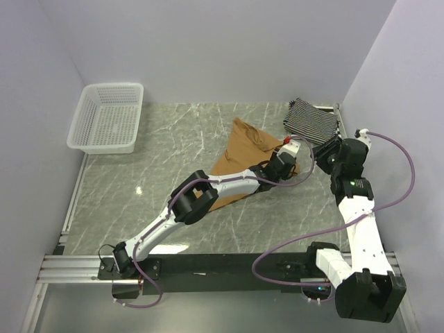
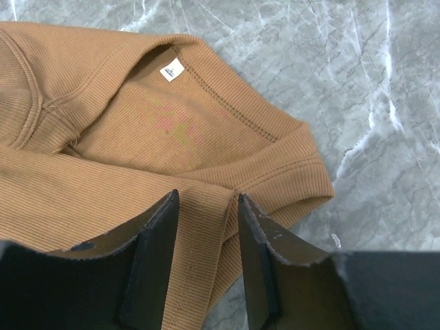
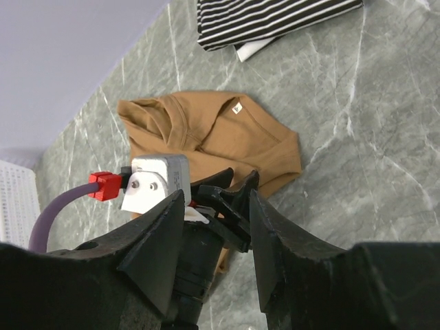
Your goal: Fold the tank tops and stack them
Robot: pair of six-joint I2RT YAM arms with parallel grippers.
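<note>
Tan tank top [image 2: 124, 137], its edge between parted jaws of the left tool [image 2: 206, 199], apparently lies ungripped.

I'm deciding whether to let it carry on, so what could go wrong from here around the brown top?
The right end effector hangs close to the left arm's wrist camera; a move by either could knock them together. The left end effector, open, straddles overlapping layers of the tan top; closing may pinch one layer only and bunch the fold.

b/w top [image 3: 275, 20] cut off, basket [image 3: 15, 206] too
</note>
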